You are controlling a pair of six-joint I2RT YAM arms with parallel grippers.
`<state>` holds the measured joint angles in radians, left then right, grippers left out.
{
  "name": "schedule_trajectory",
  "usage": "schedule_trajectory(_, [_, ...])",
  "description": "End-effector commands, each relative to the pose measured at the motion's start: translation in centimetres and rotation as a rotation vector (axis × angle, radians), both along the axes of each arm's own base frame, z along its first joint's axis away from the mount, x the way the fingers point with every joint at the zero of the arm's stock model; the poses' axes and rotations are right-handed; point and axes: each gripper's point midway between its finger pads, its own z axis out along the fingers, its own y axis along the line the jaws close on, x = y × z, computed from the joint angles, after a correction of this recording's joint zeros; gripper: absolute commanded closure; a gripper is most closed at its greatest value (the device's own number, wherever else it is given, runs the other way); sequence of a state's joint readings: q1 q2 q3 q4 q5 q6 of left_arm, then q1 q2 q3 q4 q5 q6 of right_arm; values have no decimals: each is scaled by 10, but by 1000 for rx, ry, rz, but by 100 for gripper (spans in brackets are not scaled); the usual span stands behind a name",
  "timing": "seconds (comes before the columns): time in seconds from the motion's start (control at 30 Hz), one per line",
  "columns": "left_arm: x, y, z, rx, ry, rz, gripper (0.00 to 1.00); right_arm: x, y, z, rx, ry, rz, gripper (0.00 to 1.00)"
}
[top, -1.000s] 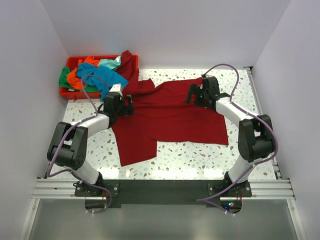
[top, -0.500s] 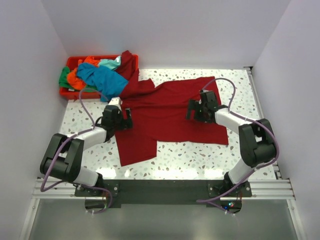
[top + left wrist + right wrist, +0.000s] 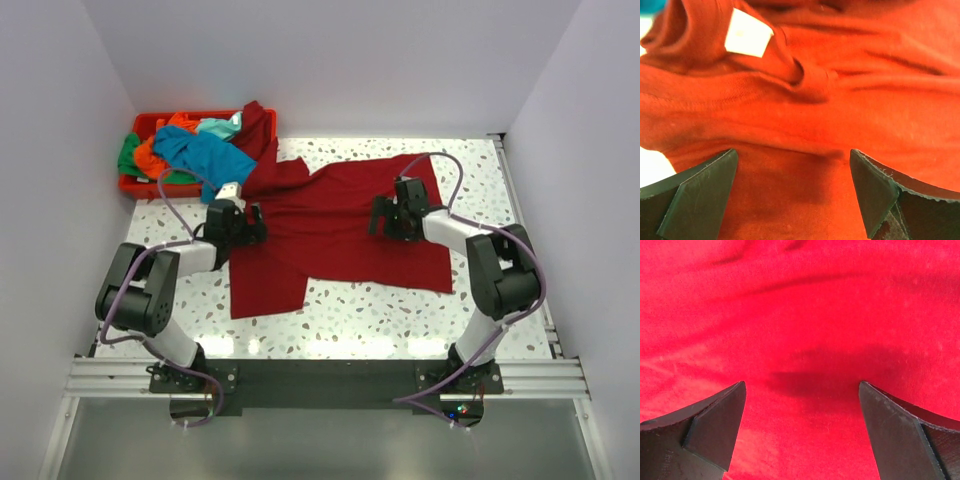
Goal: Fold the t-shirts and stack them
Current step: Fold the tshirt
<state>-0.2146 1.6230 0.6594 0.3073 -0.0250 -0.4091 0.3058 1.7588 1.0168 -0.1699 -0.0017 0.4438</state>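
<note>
Hovering wide open above a large dark red cotton t-shirt [image 3: 335, 235], the left end effector [image 3: 252, 224] and right end effector [image 3: 379, 216] should descend together, pinching cloth firmly for an even fold.

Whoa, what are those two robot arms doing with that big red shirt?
They are getting a dark red shirt ready to fold. It lies spread out on the table, not folded yet. The left gripper is low over its left side and the right gripper is low over its right side. Both are open and hold nothing. More shirts, blue, orange and green, sit heaped in the red bin at the far left.
</note>
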Motion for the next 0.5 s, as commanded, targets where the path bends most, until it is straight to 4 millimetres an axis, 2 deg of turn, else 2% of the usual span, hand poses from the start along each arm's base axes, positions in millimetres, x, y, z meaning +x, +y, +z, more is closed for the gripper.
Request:
schedule_trajectory(0.0, [1,12,-22,-3,71,27,0,17,-4,-1,-23,-16,-21,1])
schedule_trajectory(0.17, [19,13,-21,-17,74,19,0,31,-8,-6,-22,2,-33,1])
schedule_trajectory(0.3, [41,14,-14,-5,53,23,0,49,-6,1,-20,-11,-31,1])
schedule_trajectory(0.47, [46,14,-5,8,39,11,0,58,3,17,11,-33,-5,1])
